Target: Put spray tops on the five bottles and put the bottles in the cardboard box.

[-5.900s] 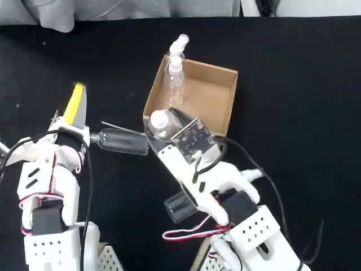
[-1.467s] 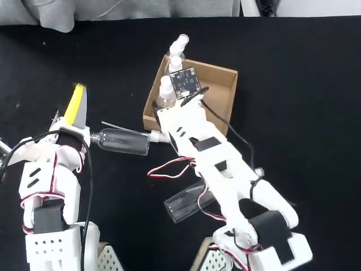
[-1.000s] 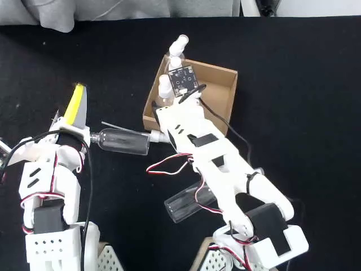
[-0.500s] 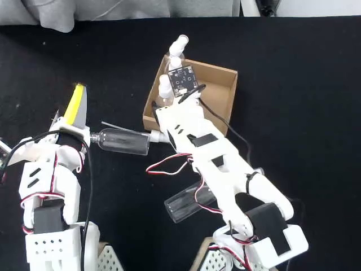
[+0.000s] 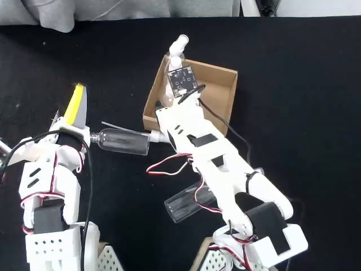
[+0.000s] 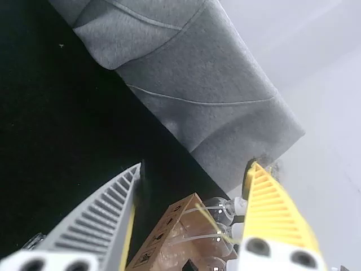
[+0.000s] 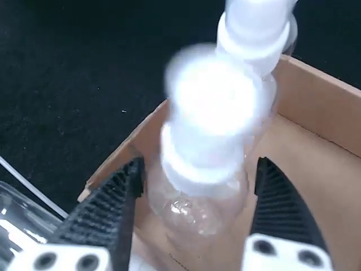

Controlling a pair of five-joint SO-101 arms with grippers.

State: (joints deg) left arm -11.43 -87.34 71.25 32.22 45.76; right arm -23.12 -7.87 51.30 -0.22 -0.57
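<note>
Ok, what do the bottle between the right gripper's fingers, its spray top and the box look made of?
Bottle: clear plastic by the look, glossy; the brown box shows through it, and it carries bright glints. Spray top: opaque white, likely plastic, though it is blurred. Cardboard box: plain brown cardboard, matte, with thin raw-edged walls.

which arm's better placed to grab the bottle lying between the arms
Left, probably. The left claw is open and empty, and the lying bottle rests right beside that arm. The right claw is stretched into the cardboard box, open around an upright bottle.
</note>
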